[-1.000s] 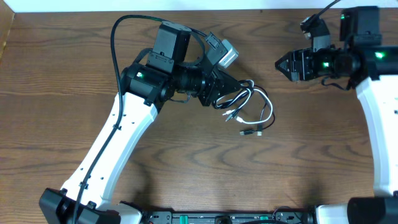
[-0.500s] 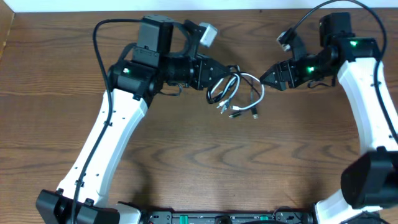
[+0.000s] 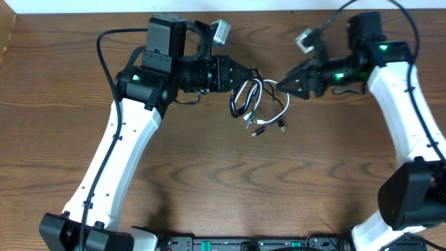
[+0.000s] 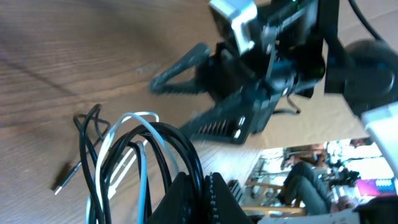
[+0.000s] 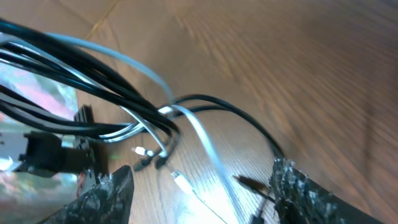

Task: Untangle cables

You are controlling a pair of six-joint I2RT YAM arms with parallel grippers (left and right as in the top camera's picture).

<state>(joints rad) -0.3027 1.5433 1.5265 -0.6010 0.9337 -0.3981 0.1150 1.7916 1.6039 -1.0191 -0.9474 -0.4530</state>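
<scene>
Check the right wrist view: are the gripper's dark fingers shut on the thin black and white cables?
No; the right gripper fingers stand wide apart, cables between them.

The left gripper now holds the cables further up the table. The right gripper, earlier far off, now reaches them.

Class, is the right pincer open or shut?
Open: on the right pincer, the fingers stand wide apart, with cables showing between them.

The overhead view is bright, even and sharp, with faint soft shadows on the tabletop. Both wrist views are motion-blurred. Pale glare washes the wood, and the cables smear close up.
</scene>
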